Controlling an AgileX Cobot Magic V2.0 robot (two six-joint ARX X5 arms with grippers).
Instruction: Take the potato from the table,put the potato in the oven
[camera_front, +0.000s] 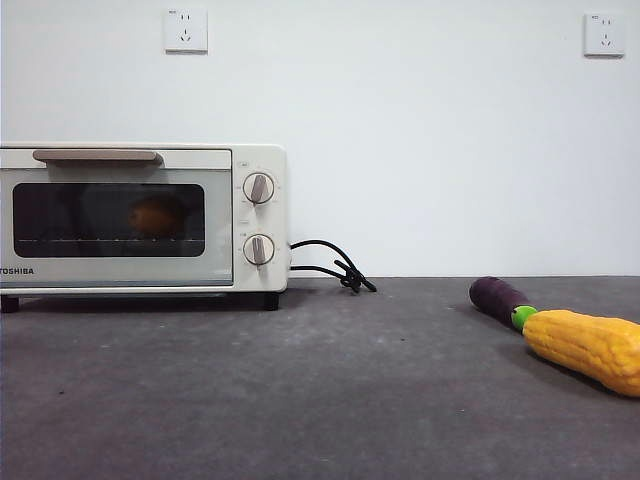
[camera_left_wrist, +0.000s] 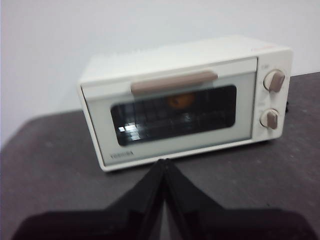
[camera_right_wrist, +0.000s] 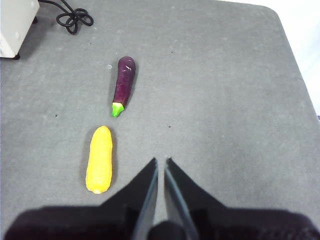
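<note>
While the oven (camera_front: 140, 218) sits with its door closed on the table (camera_front: 320, 400), the potato (camera_front: 155, 215) rests inside on the rack, dim behind the glass. The left gripper (camera_left_wrist: 164, 165) faces the oven, jaws pressed together, empty. The right gripper (camera_right_wrist: 161, 165) hangs above the table near the corn (camera_right_wrist: 99, 159) and eggplant (camera_right_wrist: 123, 85), jaws nearly closed, holding nothing.

The dark grey bench (camera_front: 330, 400) looks matt and mottled, the cream-white boxy oven (camera_front: 262, 160) smooth with a glossy dark glass door, and the yellow corn cob (camera_front: 588, 346) ridged, faintly shiny.
</note>
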